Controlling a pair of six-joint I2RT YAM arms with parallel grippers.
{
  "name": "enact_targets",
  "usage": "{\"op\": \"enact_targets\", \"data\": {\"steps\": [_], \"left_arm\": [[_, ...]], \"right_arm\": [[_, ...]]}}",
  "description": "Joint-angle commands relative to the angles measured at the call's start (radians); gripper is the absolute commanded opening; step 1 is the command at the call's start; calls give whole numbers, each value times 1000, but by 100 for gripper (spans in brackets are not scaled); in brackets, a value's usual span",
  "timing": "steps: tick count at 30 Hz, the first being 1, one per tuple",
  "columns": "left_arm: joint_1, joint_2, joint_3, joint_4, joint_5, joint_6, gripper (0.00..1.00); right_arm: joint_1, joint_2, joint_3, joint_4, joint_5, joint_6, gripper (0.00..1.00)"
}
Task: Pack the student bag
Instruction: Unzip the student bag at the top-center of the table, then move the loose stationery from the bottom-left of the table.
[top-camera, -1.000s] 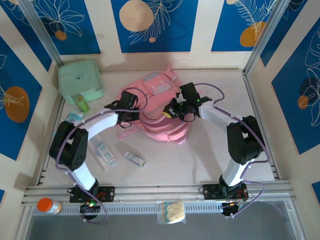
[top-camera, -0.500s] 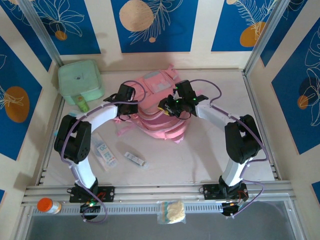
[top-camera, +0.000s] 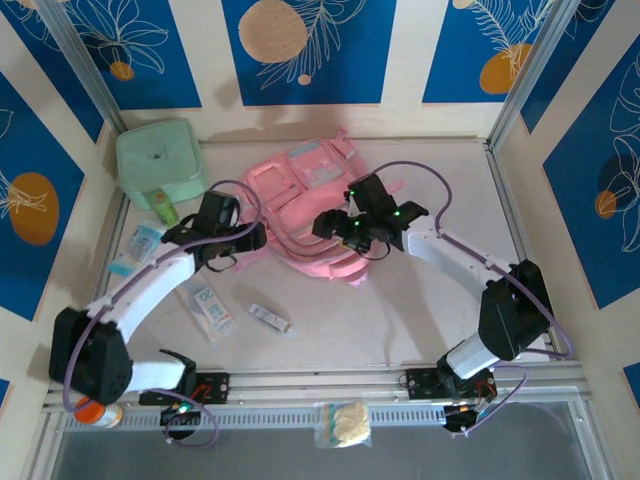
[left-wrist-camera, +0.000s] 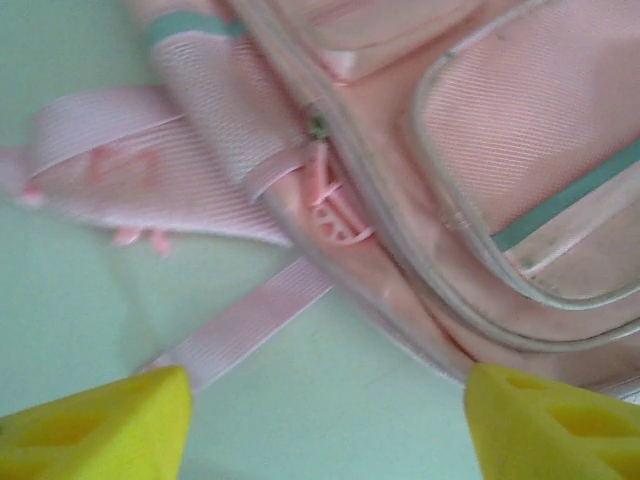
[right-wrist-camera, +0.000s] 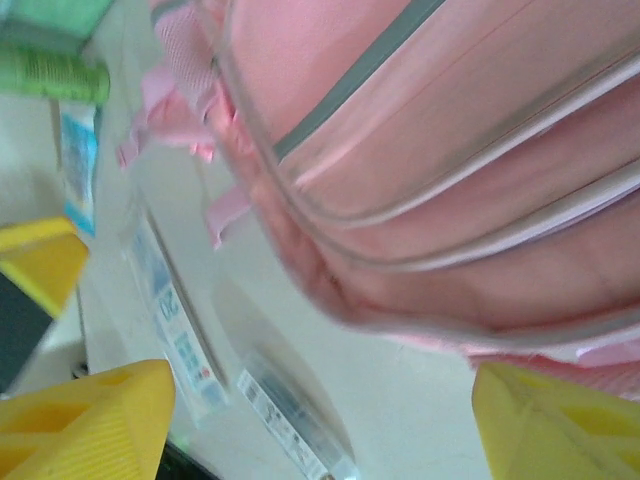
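Note:
The pink student bag lies flat at mid-table, pockets up. My left gripper hovers open just off its left edge, holding nothing. In the left wrist view the yellow fingers stand wide apart over bare table, with the student bag, its zipper pull and a pink strap ahead of them. My right gripper hangs open above the bag's near edge. In the right wrist view the bag is above the spread fingertips, which grip nothing.
A mint-green soft case sits back left with a green tube and a blue packet near it. A clear packet and a small wrapped pack lie in front of the bag. An orange-capped bottle stands by the rail.
The bag, bunched up between the grippers before, now lies flatter. My left arm has drawn back left and toward the near edge, off the bag. My right gripper shifted slightly nearer.

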Motion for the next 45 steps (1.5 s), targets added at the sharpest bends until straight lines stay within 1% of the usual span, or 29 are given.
{"op": "enact_targets", "data": {"steps": [1,2,5,7,11,13,14,16,20,23,25,29,32,38,40,42,45], "left_arm": [[62,-91,-82,-185,-103,-86,78],[95,-134,-117,-201,-109,-115,81],[199,-250,-211,-223,-124,-174,85],[274,-291,-265,-221,-121,-197,88],[454,-283,-357,-169,-30,-213,89],[522,-271,-399,-121,18,-215,88],[548,-261,-416,-95,40,-217,86],[566,-236,-438,-36,82,-206,83],[567,-167,-456,49,173,-196,78],[565,-153,-482,121,246,-205,72],[562,-145,-493,152,293,-214,70],[541,-143,-505,174,319,-224,69],[496,-142,-523,217,351,-270,68],[302,-173,-526,255,285,-391,67],[263,-197,-529,262,271,-417,67],[259,-226,-526,239,260,-408,68],[262,-263,-487,118,192,-346,70]], "right_arm": [[87,15,-15,-58,19,-80,80],[117,29,-7,-52,18,-88,80],[198,75,20,-22,19,-117,81],[237,111,39,5,8,-138,81],[267,185,91,22,-19,-154,81],[270,215,110,16,-11,-158,81],[269,226,119,14,-11,-160,81],[267,242,131,13,-13,-158,81],[261,268,156,-5,-8,-151,81],[256,274,165,-14,6,-149,81],[252,274,169,-21,11,-148,81],[246,276,177,-34,15,-149,81],[239,275,179,-36,15,-153,81],[219,300,219,-52,-10,-166,81],[220,317,244,-58,-14,-170,80],[225,337,270,-63,-23,-180,80],[242,379,321,-69,-55,-165,80]]}}
